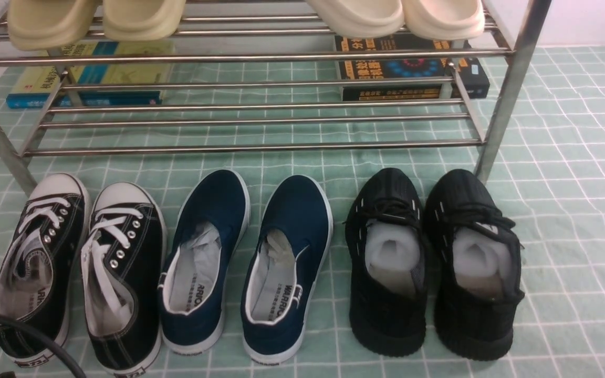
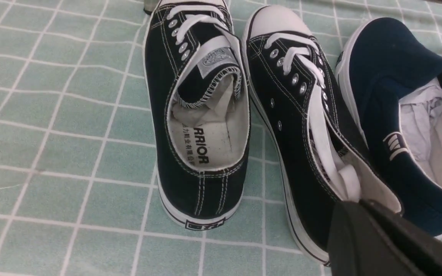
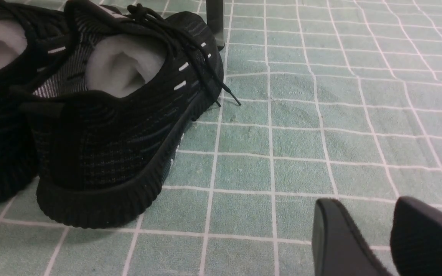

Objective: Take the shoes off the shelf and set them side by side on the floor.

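Sneakers (image 1: 124, 278) are placed beside the left tool (image 2: 353, 226), heels nearest; its fingers are pressed together.

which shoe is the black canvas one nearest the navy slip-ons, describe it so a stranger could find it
Below the steel rack, shoes line up on the checked cloth. At the left end, take the second sneaker: unlike the outermost one, it sits right against a navy slip-on.

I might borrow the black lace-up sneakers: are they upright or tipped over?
Upright: both black lace-up sneakers rest soles down on the grid cloth, openings facing up.
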`<state>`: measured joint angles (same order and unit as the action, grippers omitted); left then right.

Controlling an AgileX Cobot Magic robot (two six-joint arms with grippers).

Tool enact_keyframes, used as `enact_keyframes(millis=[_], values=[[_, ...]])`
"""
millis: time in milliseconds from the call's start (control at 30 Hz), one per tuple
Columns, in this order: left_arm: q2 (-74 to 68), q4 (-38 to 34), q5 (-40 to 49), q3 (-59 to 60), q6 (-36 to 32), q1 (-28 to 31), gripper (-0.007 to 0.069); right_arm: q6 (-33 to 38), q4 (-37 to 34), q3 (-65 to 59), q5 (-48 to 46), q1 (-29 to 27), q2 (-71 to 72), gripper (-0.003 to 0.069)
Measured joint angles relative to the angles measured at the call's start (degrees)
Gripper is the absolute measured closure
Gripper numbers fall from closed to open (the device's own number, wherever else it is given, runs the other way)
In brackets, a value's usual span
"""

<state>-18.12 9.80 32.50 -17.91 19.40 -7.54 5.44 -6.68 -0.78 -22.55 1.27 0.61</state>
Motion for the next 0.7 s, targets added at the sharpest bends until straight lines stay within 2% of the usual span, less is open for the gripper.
enact_keyframes(millis=[267,467,700], values=[[9.48,0.87,-4.14,7.83,-0.19,0.22,0.0599,0.00,0.00,0.00,0.00,0.00,0.00,0.0418],[18.09,0.76,-5.75,15.56,-2.32,4.51,0.0592,0.00,0.00,0.00,0.00,0.00,0.00,0.0418],[18.79,0.56,-9.61,18.72,-4.69,5.81,0.0587,0.00,0.00,0.00,0.00,0.00,0.00,0.0418]])
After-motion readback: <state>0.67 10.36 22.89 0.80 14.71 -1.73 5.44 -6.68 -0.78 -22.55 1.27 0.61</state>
